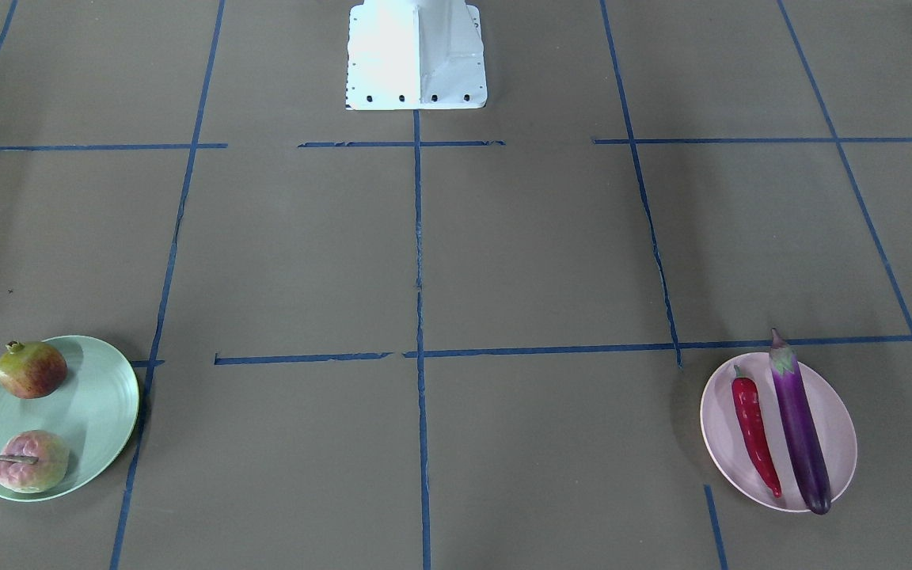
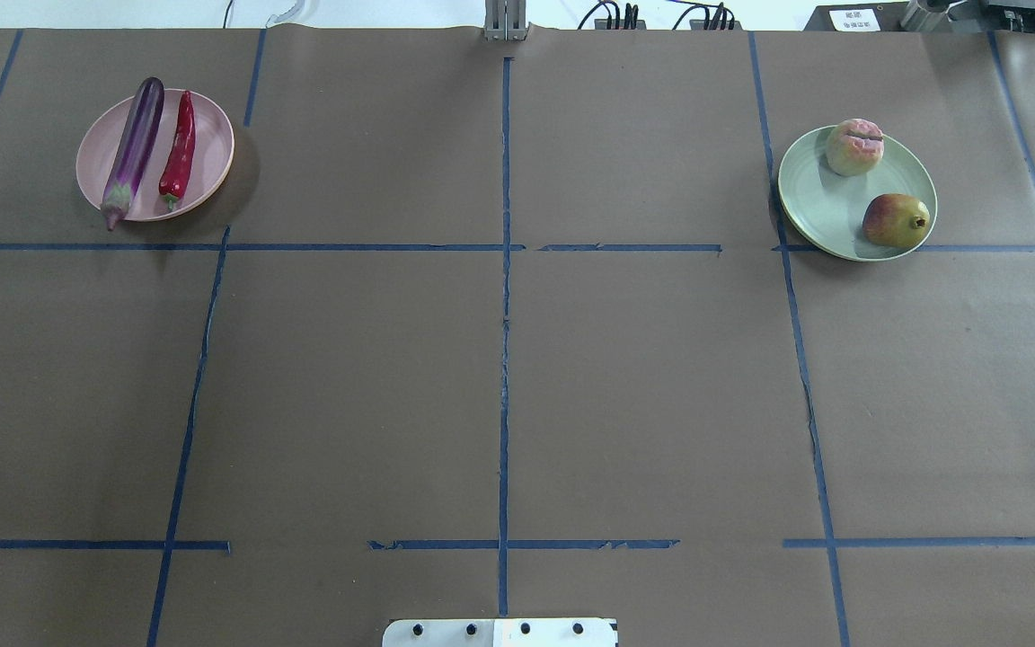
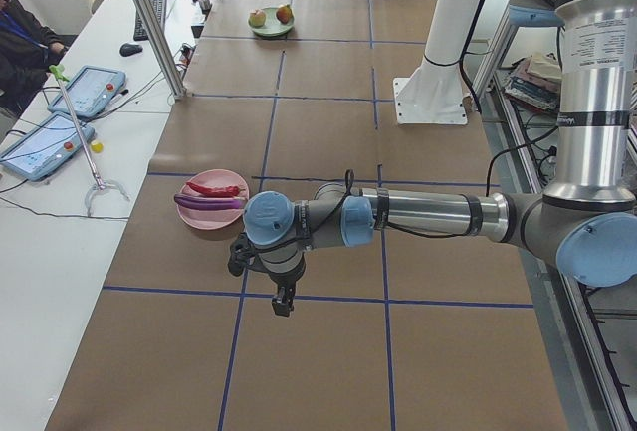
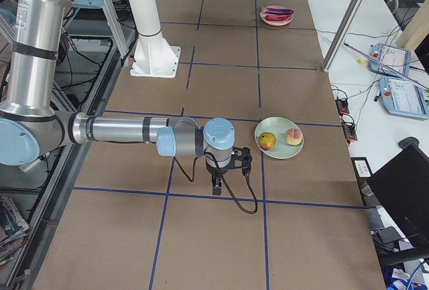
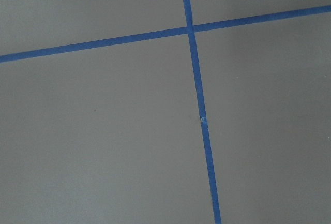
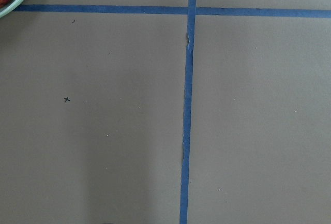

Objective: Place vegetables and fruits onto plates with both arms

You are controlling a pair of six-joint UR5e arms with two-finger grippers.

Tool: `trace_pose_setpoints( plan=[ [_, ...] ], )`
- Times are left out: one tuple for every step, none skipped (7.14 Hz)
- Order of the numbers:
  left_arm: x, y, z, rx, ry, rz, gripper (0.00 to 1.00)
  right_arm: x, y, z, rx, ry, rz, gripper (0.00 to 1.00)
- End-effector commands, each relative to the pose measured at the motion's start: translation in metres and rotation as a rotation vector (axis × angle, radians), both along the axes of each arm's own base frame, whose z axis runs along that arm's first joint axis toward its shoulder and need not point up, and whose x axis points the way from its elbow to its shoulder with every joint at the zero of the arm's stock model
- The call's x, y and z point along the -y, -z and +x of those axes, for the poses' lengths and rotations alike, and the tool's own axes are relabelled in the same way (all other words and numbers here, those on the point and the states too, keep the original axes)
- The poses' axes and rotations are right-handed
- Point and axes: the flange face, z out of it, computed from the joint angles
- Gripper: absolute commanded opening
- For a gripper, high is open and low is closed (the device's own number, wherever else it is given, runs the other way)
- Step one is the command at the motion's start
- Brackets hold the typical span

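The purple eggplant [image 1: 798,423] and the red chili pepper [image 1: 754,427] lie side by side on the pink plate [image 1: 837,427]. The pomegranate [image 1: 30,370] and the bumpy green-pink fruit [image 1: 31,461] sit on the mint green plate [image 1: 100,400]. In the exterior left view my left gripper [image 3: 283,302] hangs above the table, on the near side of the pink plate [image 3: 211,214]. In the exterior right view my right gripper [image 4: 218,184] hangs beside the green plate [image 4: 280,149]. Neither holds anything that I can see; I cannot tell whether they are open or shut.
The white base block [image 1: 416,55] stands at the robot's edge of the table. Blue tape lines cross the brown table cover. In the exterior left view a side bench carries tablets [image 3: 90,88] and a metal post [image 3: 149,23]; an operator [image 3: 20,33] sits there.
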Motion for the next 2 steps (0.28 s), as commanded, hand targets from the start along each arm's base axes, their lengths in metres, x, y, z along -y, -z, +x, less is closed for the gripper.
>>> trace_pose_setpoints(
  plan=[
    [-0.0006, 0.0, 0.0004, -0.001, 0.001, -0.002, 1.0, -0.0001, -0.0008, 0.0, 0.0, -0.001, -0.002, 1.0],
    [-0.0006, 0.0, 0.0004, -0.001, 0.0, -0.001, 1.0, -0.0001, -0.0008, 0.0, 0.0, -0.002, -0.004, 1.0]
  ],
)
